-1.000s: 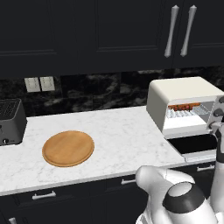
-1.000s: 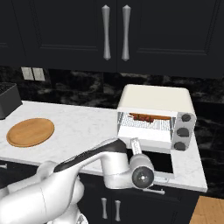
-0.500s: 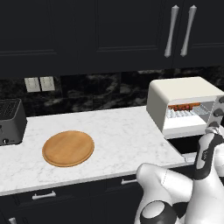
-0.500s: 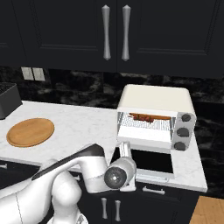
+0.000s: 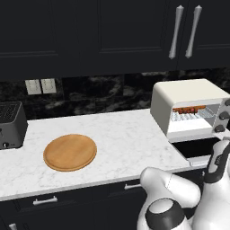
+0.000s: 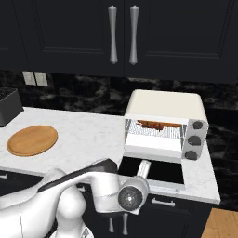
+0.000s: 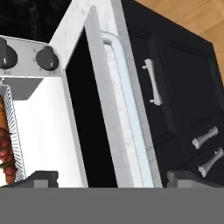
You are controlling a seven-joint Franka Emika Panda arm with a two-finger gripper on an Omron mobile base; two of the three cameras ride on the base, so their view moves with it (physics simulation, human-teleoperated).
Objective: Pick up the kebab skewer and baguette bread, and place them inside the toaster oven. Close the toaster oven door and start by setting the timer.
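Hand view shows us the dark glass toaster oven door with its cream frame [image 7: 94, 113] lying flat open, the silver bar handle [image 7: 127, 100] along its outer edge, and our gripper [image 7: 112, 177] hanging just over it with both finger tips spread wide and nothing between them. At the left edge we see the chunky red-brown kebab skewer [image 7: 5, 151] and a bit of the long orange-brown baguette bread [image 7: 2, 114] on the wire rack, so both foods are already inside the large cream-white boxy toaster oven [image 6: 165, 123]. We judge that closing the door is the step in hand. The risk is that the fingers slip off the thin round handle, or push the door down instead of lifting it, because they come from above. The right base view gives what the hand view cannot: the whole oven on the white marble counter [image 6: 88, 135], its three dark side knobs [image 6: 195, 138], and the round wooden board [image 5: 70, 152] well apart from it
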